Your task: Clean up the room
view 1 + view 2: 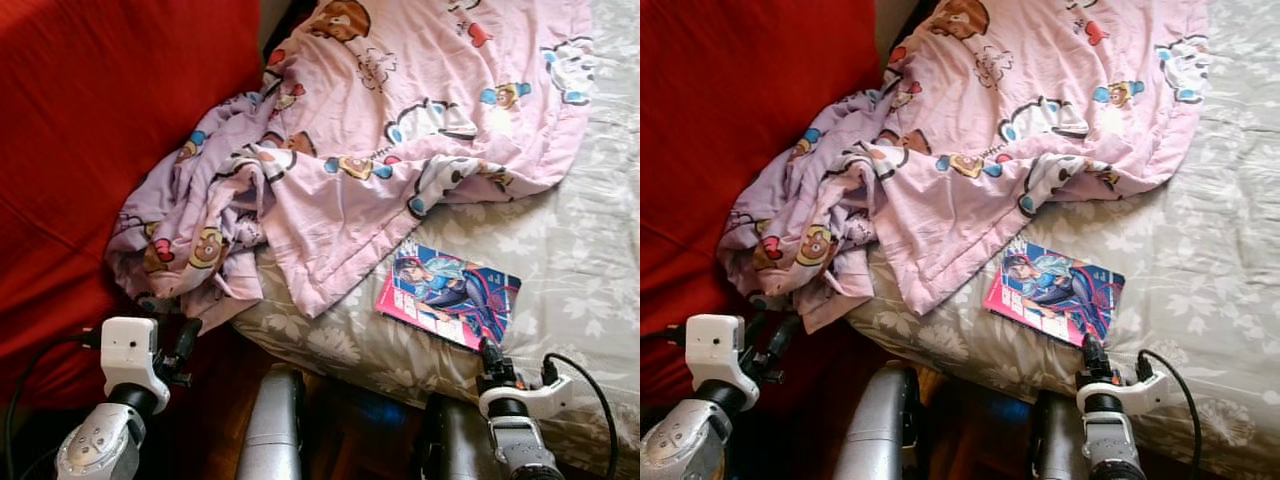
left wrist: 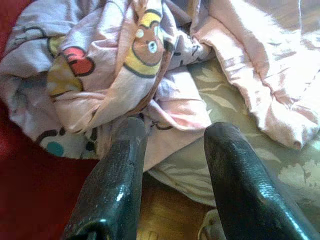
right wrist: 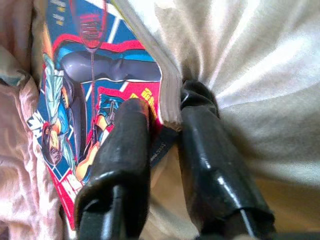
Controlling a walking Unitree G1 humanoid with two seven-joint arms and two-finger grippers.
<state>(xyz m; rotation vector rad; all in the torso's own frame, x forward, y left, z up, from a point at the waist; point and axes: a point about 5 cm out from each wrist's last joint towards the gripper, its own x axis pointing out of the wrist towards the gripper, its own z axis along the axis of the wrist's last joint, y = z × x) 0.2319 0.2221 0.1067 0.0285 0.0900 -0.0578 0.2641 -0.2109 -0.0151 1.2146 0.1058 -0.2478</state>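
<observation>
Along the left side of the head views hangs a red cloth (image 1: 90,150), reaching down beside the bed (image 1: 590,260). Low against it, the left hand (image 1: 170,345) hovers with its two black fingers (image 2: 117,175) spread apart and gripping nothing; in the left wrist view their tips sit just short of the crumpled end of a pink cartoon-print blanket (image 1: 400,130), one fingertip close to or touching a fold, which of the two I cannot tell. That bunched end spills over the bed's edge toward the red cloth, while the rest of the blanket spreads up and across the grey floral bedsheet (image 1: 560,230). Below the mattress edge a strip of wooden floor (image 2: 160,220) shows between the fingers. Further right, a comic book (image 1: 448,293) with a pink and blue cover lies flat on the sheet near the bed's front edge, just beside the blanket's lower hem. The right hand (image 1: 490,352) is at the book's near corner: in the right wrist view one finger rests over the cover and the other presses into the sheet beside the page edge, not yet closed on that corner.
</observation>
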